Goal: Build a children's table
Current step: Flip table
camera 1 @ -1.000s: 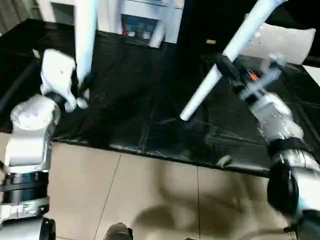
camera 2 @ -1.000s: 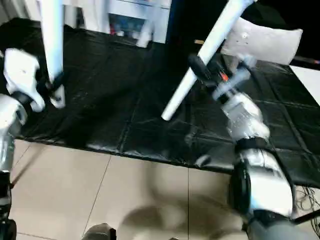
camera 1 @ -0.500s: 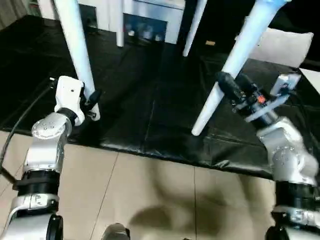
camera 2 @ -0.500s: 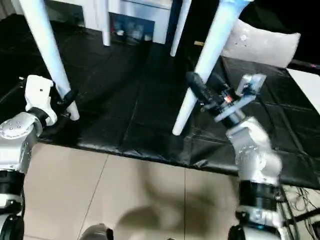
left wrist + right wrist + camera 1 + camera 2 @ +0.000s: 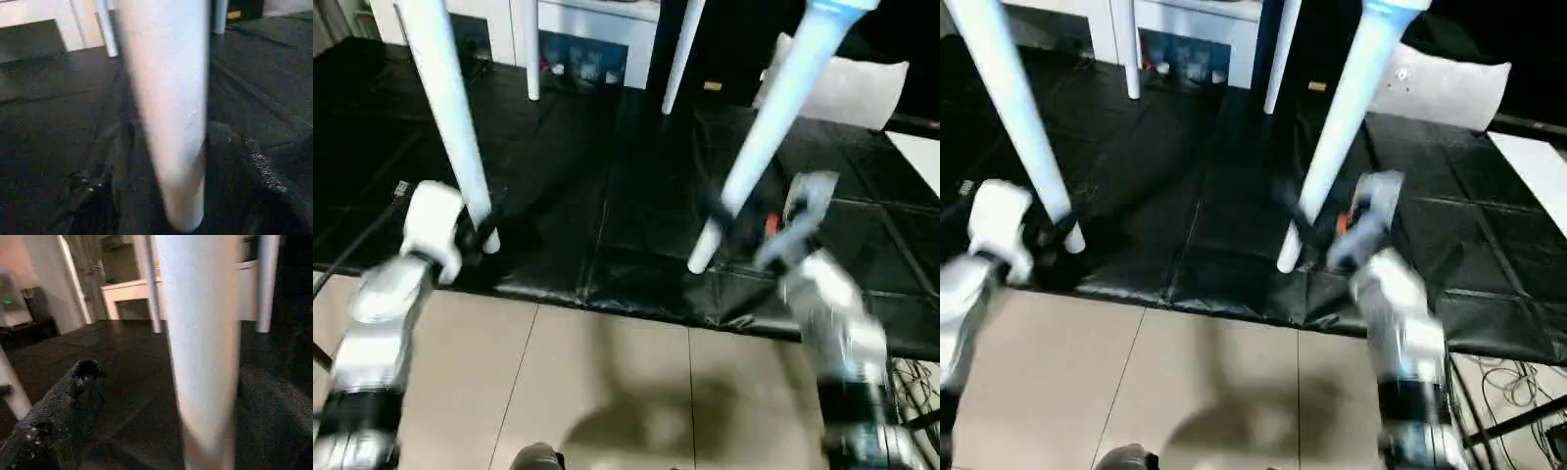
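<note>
Tipping is threatening — your left gripper [image 5: 480,235] and right gripper [image 5: 732,220], jaws apart and clamping nothing, are straddling the near legs of the children's table [image 5: 769,117] standing on the black mat [image 5: 607,196] — any sideways swing is risking toppling it.

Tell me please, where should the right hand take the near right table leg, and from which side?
Probably low on the near right leg, just above its rounded foot: the shaft is round and thinnest there. Come from the robot's side, one finger on each flank; the right hand is already there.
</note>
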Controlling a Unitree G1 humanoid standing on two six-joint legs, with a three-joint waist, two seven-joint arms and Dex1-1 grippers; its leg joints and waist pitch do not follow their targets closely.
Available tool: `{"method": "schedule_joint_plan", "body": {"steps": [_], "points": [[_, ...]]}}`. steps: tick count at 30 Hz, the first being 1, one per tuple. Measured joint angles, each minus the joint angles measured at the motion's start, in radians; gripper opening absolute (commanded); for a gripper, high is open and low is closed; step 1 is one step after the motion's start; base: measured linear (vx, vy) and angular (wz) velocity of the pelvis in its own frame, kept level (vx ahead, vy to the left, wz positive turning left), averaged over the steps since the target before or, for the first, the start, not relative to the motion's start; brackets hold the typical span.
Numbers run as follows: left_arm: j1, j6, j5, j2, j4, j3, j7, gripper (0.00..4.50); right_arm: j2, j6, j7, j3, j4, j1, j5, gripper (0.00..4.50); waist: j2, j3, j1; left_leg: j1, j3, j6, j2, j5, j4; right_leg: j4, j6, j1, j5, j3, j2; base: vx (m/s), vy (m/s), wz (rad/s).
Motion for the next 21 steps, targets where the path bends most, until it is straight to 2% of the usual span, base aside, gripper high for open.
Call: {"method": "schedule_joint_plan", "body": {"steps": [4,5,8,11,14,15,17,20,21], "points": [[0.124,-0.007,-0.104,-0.017,-0.153,0.089,0.0,3.07,0.008,-0.031,-0.038,-0.045,-0.157,0.167,0.009,4.5,0.003,0.001,-0.007,0.001,0.001,0.0,0.0,0.0,-0.004,-0.004,0.0,0.0,0.0,0.0,0.0,0.0,0.0,0.0],[0.153,-0.006,-0.137,-0.031,-0.206,0.105,-0.004,3.35,0.02,-0.035,-0.052,-0.067,-0.198,0.203,0.016,4.5,0.003,0.001,-0.009,0.002,0.001,0.0,0.0,0.0,-0.004,-0.006,0.0,0.001,0.0,0.0,0.0,0.0,0.0,0.0],[0.227,0.026,-0.23,-0.068,-0.353,0.103,-0.035,3.47,0.042,-0.026,-0.082,-0.097,-0.297,0.264,0.067,4.5,0.017,0.0,-0.013,0.007,0.002,0.0,0.0,-0.001,-0.004,-0.009,0.006,0.006,-0.003,0.001,0.0,0.0,0.0,0.0],[0.374,0.098,-0.303,-0.077,-0.508,0.011,-0.091,3.47,0.006,0.029,-0.058,-0.063,-0.421,0.387,0.097,4.5,0.03,0.001,-0.014,0.02,0.003,-0.002,-0.001,-0.005,-0.005,-0.012,0.014,0.011,-0.009,0.004,0.0,0.0,0.0,0.0],[0.453,0.146,-0.317,-0.074,-0.541,-0.099,-0.155,3.47,-0.046,0.093,0.001,-0.015,-0.44,0.441,0.122,4.5,0.036,0.004,-0.019,0.025,0.001,-0.002,-0.001,-0.006,-0.006,-0.016,0.015,0.016,-0.01,0.002,0.0,0.0,0.0,0.0],[0.478,0.168,-0.318,-0.052,-0.549,-0.15,-0.189,3.47,-0.09,0.118,0.048,0.014,-0.441,0.464,0.125,4.5,0.04,0.006,-0.021,0.028,-0.002,-0.002,-0.001,-0.006,-0.008,-0.022,0.015,0.021,-0.01,-0.001,0.001,0.0,0.0,0.0],[0.482,0.181,-0.306,-0.04,-0.542,-0.195,-0.226,3.47,-0.123,0.129,0.111,0.039,-0.429,0.475,0.125,4.5,0.044,0.009,-0.028,0.029,-0.006,-0.002,-0.001,-0.006,-0.01,-0.033,0.015,0.026,-0.01,-0.006,0.001,0.0,0.0,0.0],[0.467,0.176,-0.241,-0.009,-0.464,-0.265,-0.284,3.47,-0.206,0.113,0.264,0.113,-0.36,0.477,0.105,4.5,0.057,0.006,-0.039,0.031,-0.016,-0.002,-0.001,-0.006,-0.012,-0.053,0.015,0.038,-0.01,-0.022,0.0,0.0,0.0,0.0],[0.452,0.173,-0.192,0.003,-0.402,-0.3,-0.286,3.47,-0.251,0.09,0.338,0.154,-0.306,0.475,0.073,4.5,0.061,0.007,-0.042,0.036,-0.018,-0.002,-0.001,-0.006,-0.014,-0.062,0.015,0.046,-0.01,-0.026,-0.001,0.0,0.0,0.0]]}}
